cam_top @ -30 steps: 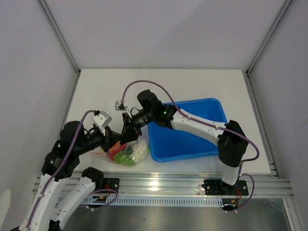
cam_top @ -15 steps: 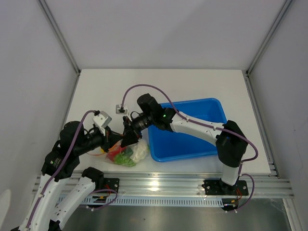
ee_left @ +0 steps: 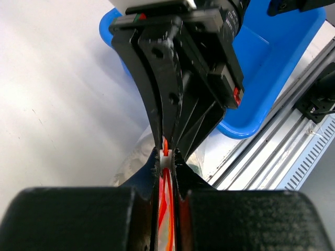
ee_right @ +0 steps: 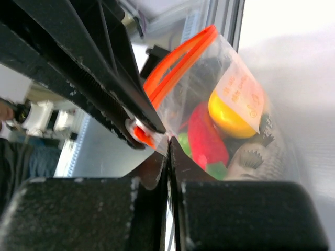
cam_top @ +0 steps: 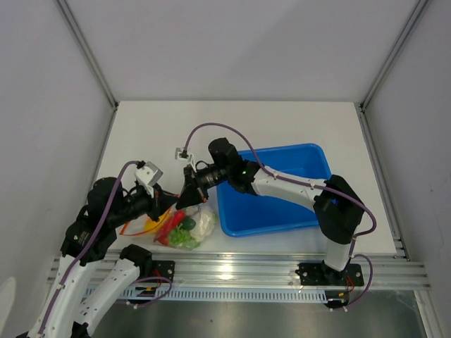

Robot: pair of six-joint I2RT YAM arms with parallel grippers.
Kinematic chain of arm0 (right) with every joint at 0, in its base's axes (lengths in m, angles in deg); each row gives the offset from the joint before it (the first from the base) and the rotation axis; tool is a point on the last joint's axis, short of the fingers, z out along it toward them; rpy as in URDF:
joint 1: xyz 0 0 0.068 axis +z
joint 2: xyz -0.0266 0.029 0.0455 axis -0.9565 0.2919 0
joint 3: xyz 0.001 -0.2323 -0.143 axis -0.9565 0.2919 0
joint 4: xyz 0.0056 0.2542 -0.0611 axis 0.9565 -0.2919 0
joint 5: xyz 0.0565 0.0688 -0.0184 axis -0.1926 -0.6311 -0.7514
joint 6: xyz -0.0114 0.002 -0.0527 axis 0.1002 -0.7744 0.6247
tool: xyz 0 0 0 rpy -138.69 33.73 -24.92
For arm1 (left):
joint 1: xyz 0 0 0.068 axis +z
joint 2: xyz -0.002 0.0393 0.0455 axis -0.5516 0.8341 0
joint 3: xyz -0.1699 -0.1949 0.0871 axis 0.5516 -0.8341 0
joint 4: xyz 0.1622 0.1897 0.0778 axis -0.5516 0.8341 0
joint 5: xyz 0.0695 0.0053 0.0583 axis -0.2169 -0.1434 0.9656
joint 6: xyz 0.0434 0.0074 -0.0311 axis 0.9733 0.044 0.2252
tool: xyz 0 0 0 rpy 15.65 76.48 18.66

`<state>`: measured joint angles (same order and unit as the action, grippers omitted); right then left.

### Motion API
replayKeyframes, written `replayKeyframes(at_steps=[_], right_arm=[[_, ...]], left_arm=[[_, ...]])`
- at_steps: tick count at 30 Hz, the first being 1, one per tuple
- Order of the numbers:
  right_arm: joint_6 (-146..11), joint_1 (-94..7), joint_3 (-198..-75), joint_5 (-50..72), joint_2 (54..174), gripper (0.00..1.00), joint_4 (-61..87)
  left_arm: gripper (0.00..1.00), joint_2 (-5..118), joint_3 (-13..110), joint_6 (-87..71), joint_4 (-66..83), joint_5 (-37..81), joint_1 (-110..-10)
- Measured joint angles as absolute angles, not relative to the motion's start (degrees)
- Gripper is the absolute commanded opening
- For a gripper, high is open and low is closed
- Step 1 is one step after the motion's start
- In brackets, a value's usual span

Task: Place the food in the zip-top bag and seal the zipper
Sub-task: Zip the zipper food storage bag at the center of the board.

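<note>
While the bag (cam_top: 189, 229) lies on the table (cam_top: 246, 120) just left of the tray (cam_top: 282, 149), both end effectors pinch its zipper (ee_right: 178, 57). Left end effector (ee_left: 166, 159) is clamped narrow on the orange strip. Right end effector (ee_right: 168, 145) is closed tight on the same strip, tip to tip with the left. Squash (ee_right: 233, 112), chili (ee_right: 207, 133) and lettuce (cam_top: 184, 239) sit inside the bag.
</note>
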<state>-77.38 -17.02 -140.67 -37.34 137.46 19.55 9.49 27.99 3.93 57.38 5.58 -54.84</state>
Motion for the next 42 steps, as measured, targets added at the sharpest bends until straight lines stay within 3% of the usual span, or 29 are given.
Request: replayKeyframes(at_steps=[16, 25, 42], right_arm=[[-94.45, -18.99, -132.69, -36.21, 136.5, 0.0, 39.86], [-101.01, -19.64, -130.46, -32.58, 135.06, 0.0, 43.25], [-112.99, -20.02, -125.65, -27.92, 134.77, 0.0, 53.78]], left_arm=[[0.01, 8.95, 27.86, 3.95, 56.42, 5.54, -54.88], [0.04, 11.07, 27.88, 3.53, 56.0, 7.9, -54.88], [0.01, 11.07, 29.08, 2.42, 57.09, 10.59, -54.88]])
